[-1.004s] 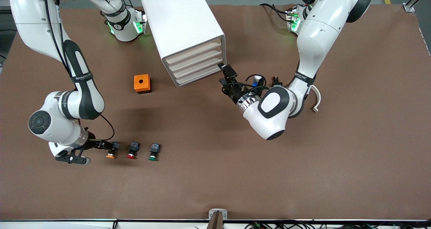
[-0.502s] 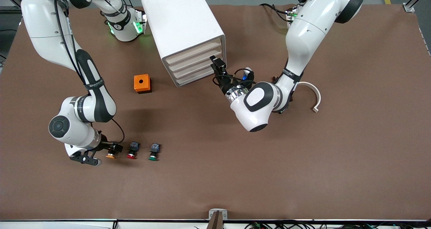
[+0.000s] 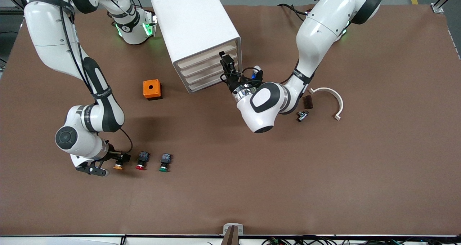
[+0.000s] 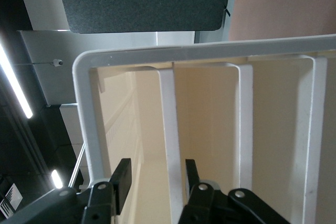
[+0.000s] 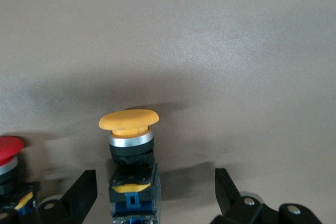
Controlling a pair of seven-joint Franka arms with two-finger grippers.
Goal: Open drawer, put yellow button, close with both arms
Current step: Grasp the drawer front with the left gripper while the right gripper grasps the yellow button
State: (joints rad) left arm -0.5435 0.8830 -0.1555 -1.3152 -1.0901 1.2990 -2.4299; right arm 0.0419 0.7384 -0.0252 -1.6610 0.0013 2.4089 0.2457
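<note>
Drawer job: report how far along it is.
Done: nothing; the drawer looks shut. In hand: the left hand is empty, part-open at its front; the right hand is open around the yellow button on the table. Left: pull open, load button, close with both arms.

Orange square box (image 3: 152, 89) on table; red button (image 3: 142, 161) beside green button (image 3: 164, 163); white curved piece (image 3: 329, 100).

left pincer (image 4: 155, 182): part-closed, arm stretched out | right pincer (image 5: 152, 192): spread wide, low
</note>
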